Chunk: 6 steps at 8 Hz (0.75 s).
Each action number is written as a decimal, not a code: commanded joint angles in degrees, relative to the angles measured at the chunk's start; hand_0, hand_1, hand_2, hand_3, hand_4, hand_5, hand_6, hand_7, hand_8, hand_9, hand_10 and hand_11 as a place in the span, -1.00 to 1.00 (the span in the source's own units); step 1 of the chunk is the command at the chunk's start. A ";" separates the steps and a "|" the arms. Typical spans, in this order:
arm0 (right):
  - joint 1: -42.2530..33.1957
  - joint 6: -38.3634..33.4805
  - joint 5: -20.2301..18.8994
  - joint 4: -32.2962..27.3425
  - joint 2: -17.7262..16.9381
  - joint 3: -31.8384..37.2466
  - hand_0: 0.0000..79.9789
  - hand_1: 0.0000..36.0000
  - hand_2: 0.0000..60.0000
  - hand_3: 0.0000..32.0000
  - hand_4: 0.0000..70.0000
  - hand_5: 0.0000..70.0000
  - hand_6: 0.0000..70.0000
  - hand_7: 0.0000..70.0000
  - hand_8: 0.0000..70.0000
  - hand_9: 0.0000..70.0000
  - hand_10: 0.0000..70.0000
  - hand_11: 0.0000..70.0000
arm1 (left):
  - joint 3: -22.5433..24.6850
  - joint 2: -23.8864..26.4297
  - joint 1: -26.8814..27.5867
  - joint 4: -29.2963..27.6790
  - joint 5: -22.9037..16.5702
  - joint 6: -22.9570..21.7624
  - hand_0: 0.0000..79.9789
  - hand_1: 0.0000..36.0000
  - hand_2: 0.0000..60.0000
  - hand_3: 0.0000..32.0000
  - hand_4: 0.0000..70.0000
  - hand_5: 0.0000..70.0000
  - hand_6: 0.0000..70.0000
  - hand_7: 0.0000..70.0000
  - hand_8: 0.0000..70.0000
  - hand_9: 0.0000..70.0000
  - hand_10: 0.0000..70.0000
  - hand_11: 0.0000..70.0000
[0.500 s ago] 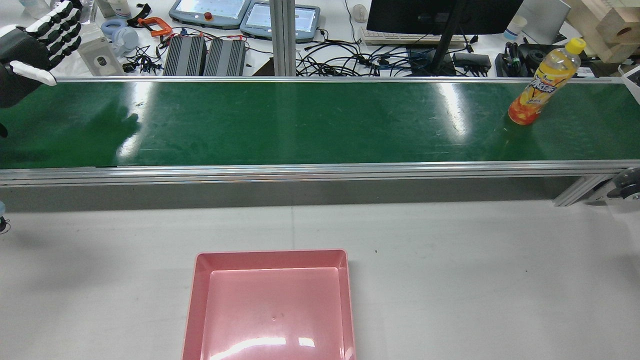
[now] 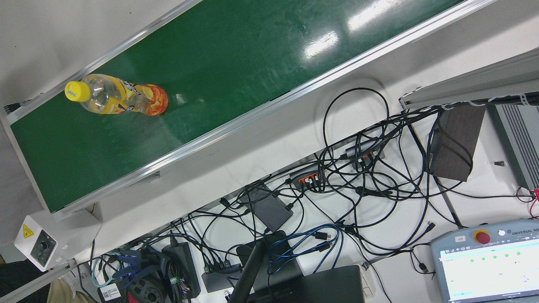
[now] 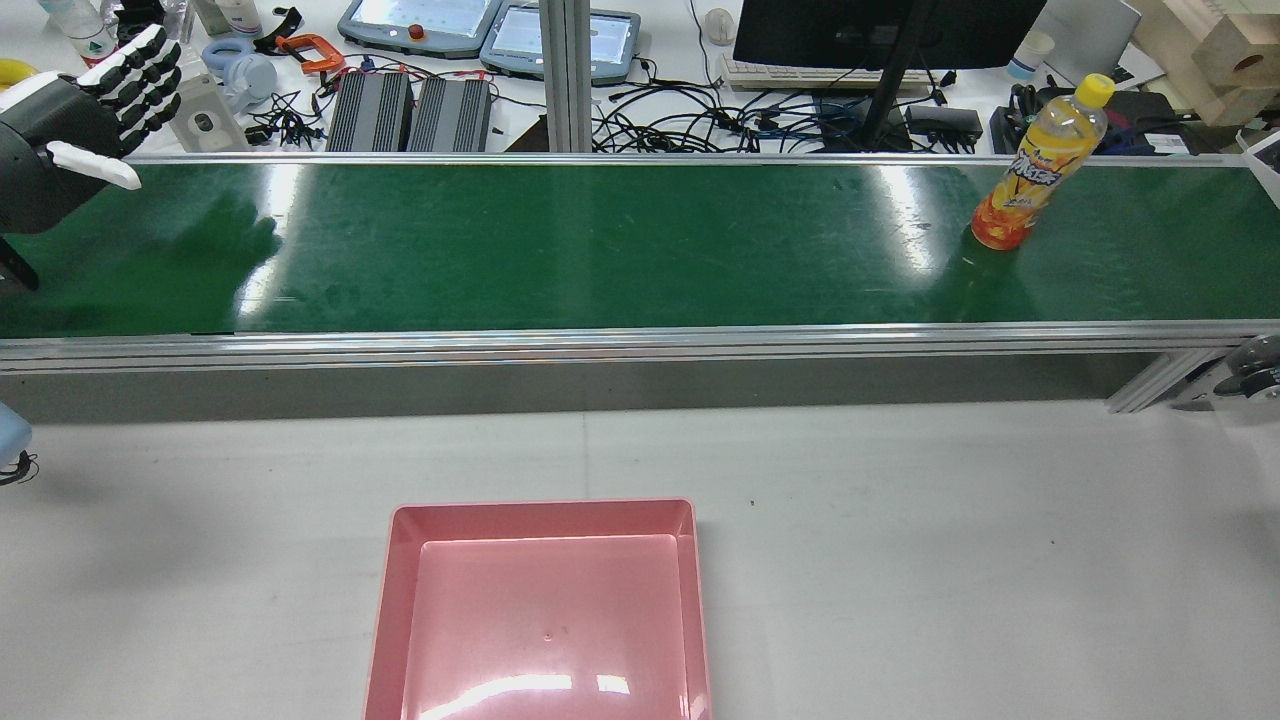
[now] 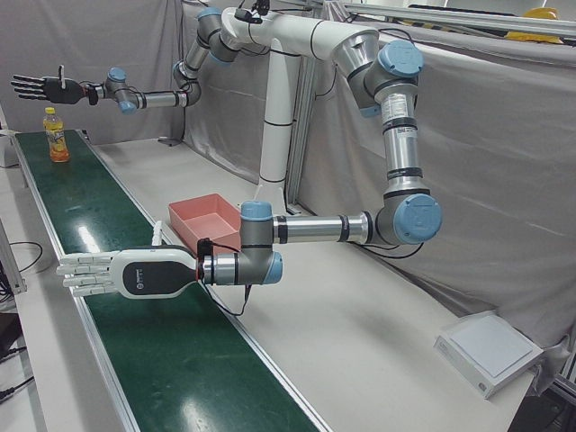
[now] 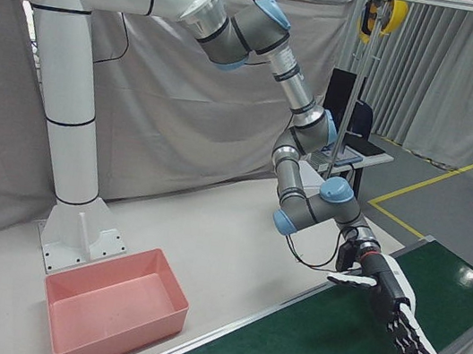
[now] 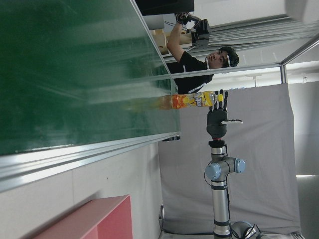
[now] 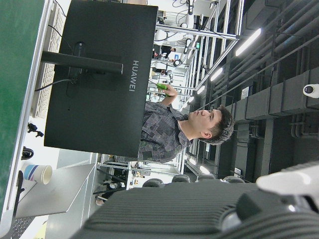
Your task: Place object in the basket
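An orange drink bottle (image 3: 1040,165) with a yellow cap stands upright on the green conveyor belt (image 3: 600,250), far to the right in the rear view. It also shows in the front view as the bottle (image 2: 122,97) and in the left-front view as the bottle (image 4: 57,135). My right hand (image 4: 40,87) hovers open above and beyond it, holding nothing. My left hand (image 3: 70,140) is open over the belt's opposite end, fingers spread flat (image 4: 117,274), far from the bottle. The pink basket (image 3: 545,610) lies empty on the white table, near the robot's side.
Behind the belt a bench carries tangled cables (image 2: 358,176), teach pendants (image 3: 420,25) and a black monitor (image 3: 880,30). A person (image 6: 199,62) stands beyond the belt's far end. The white pedestal (image 5: 68,149) rises behind the basket.
The bottle has travelled leftward along the belt in the rear view. My left hand has shifted slightly right and down, still open.
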<state>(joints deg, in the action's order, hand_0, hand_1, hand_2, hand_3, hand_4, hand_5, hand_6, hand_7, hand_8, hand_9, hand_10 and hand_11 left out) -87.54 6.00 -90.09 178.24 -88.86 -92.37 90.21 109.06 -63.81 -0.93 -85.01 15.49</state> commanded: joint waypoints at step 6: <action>0.00 -0.03 0.00 0.00 0.00 0.00 -1.00 -1.00 -1.00 -1.00 -1.00 -1.00 -1.00 -1.00 -1.00 -1.00 -1.00 -1.00 | -0.65 -0.07 0.18 -4.69 0.20 0.07 0.48 -0.44 -1.00 -0.86 -1.00 -1.00 -1.00 -1.00 -1.00 -1.00 -1.00 -1.00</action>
<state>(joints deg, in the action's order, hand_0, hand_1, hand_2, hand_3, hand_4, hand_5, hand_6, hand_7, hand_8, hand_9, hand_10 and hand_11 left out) -87.54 6.01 -90.09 178.24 -88.86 -92.37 89.70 109.25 -63.68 -3.24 -84.98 15.29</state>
